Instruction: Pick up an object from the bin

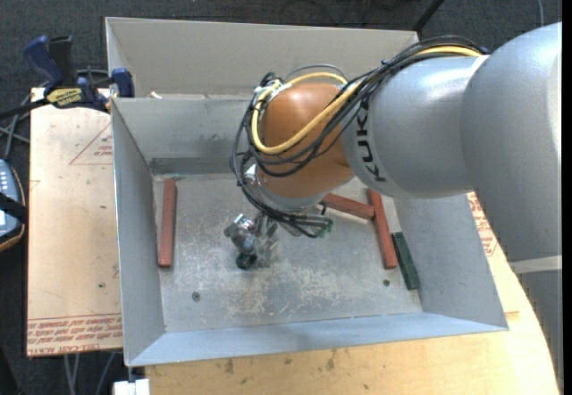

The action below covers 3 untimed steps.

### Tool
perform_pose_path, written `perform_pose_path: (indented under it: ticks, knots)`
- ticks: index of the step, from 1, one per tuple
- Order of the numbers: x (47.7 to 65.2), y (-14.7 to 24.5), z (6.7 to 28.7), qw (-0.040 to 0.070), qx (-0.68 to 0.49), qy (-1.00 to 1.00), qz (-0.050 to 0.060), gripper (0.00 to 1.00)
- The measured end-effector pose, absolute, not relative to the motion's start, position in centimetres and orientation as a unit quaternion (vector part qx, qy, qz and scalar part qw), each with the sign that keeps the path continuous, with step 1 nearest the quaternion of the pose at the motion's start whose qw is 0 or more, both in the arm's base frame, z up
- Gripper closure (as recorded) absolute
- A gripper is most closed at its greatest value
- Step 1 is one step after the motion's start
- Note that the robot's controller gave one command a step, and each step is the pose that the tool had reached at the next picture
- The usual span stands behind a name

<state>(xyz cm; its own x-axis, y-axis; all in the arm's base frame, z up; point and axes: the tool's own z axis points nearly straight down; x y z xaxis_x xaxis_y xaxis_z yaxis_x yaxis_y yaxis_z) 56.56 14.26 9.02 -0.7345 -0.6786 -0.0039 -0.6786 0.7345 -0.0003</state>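
A: Where is the gripper (254, 241)?

B: Low over the floor of the bin (134, 205), about the middle, under the orange cover (304, 138) on the wrist. The arm (465, 116) comes in from the right, with cables (268, 138) looped round the cover.

A: Wide, narrow, or holding something?

B: I cannot tell. Its metal parts bunch together from this angle, and the cover hides the upper part.

A: What lies under it?

B: A small dark lump (246, 261), roundish and almost black, on the bare grey floor just below the gripper's tip and slightly left of it. It is touching the tip or very near it; which, I cannot say. What kind of thing it is, I cannot make out.

A: And the rest?

B: A reddish-brown bar (166, 223) lies lengthwise near the left wall, well apart from the gripper. On the right, a long reddish bar (384, 232) lies at the foot of the wall, and a slanting reddish bar (350, 205) runs out from beneath the cover toward it. A dark green bar (407, 261) lies just beside the long one, nearer the wall. A thin green piece (319, 225) shows just right of the gripper.
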Motion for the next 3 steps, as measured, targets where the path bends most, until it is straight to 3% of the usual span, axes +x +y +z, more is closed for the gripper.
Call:
perform_pose_path:
  ticks: [2, 3]
  knots:
    - [56.3, 14.3, 11.6, -0.002, -0.364, 0.931, 0.001, 1.00]
    - [56.5, 14.3, 13.0, 0.002, -0.364, 0.931, 0.001, 1.00]
